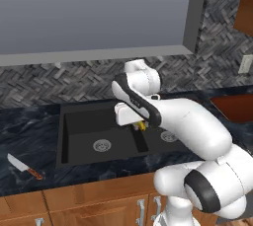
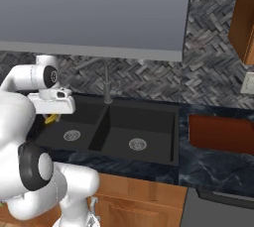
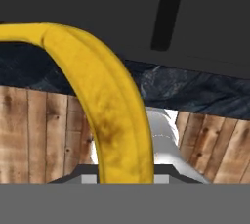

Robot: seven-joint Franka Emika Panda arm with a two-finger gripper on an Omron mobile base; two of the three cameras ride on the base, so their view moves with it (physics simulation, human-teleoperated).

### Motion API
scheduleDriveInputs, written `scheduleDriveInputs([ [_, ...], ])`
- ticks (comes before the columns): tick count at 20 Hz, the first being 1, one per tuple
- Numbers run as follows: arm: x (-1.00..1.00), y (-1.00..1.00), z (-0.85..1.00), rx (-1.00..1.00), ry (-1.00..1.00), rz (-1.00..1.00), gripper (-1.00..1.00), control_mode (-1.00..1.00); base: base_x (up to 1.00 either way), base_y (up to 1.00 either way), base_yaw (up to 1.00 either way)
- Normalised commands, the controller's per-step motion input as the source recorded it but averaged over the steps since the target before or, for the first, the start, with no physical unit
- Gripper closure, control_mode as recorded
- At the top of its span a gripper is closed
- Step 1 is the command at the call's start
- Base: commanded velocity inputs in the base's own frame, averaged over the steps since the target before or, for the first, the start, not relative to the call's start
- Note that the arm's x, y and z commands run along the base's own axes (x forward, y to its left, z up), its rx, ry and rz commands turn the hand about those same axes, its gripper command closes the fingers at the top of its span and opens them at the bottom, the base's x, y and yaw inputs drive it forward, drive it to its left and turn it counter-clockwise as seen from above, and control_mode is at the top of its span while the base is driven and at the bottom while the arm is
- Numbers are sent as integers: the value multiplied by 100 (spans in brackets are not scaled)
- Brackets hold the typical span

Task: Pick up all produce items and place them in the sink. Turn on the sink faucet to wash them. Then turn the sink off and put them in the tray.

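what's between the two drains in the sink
A raised black divider splits the sink into two basins, one drain on each side. The right base view shows it best.

gripper (image 1: 140, 126) holding banana (image 1: 142, 126) over sink (image 1: 79, 126)

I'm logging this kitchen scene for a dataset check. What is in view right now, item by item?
banana: one, yellow, held in the gripper above the sink
sink: one, matte black, two basins, set in the counter
drains: two, silver, one in each basin
faucet: one, dark grey, upright behind the sink
tray: one, reddish-brown, on the counter right of the sink
knife: one, red handle, on the counter left of the sink
counter: one, black marbled
cabinets: wooden, below the counter
gripper: one, shut on the banana
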Motion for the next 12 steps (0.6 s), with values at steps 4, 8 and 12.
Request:
scheduleDriveInputs([
  [4,51,60,-10,0,4,7,100,-100,0,0,0],
  [8,43,47,-22,0,0,5,100,-100,0,0,0],
  [12,39,31,-34,0,0,3,100,-100,0,0,0],
])
